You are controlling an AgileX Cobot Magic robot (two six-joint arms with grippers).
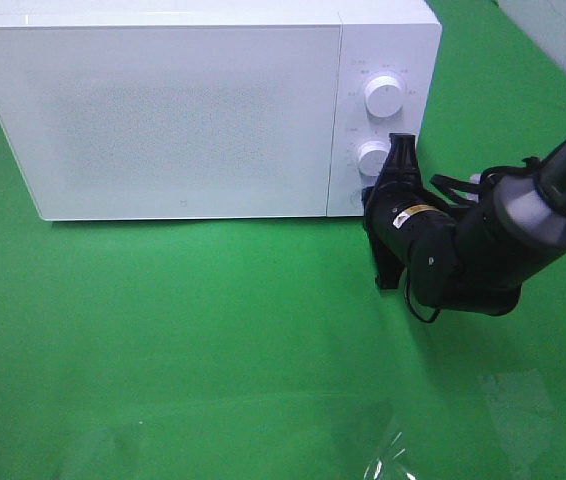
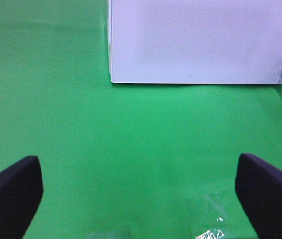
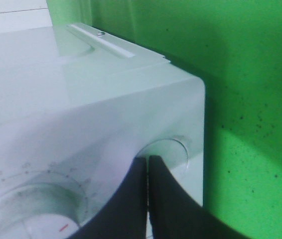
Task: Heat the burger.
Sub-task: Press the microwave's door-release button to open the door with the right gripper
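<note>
Microwave (image 1: 203, 110) white; door (image 1: 113, 150) carries a fine grey dot mesh, densest mid-panel. Knobs (image 1: 383, 96) white — one dial shows a small red tick (image 3: 64, 228). Tabletop (image 1: 163, 330) bright green, plain. Right arm (image 1: 463, 250) black — grey collar (image 1: 523, 205), yellow label (image 1: 418, 212). Left fingers (image 2: 11, 194) and right fingers (image 3: 126, 209) black.

Left gripper (image 2: 137, 164): jaws spread wide above green cloth (image 2: 56, 99). White microwave (image 2: 201, 40), door closed, stands on the cloth at 1 o'clock from the gripper. Crinkled clear film (image 2: 210, 221) lies at 5 o'clock.
</note>
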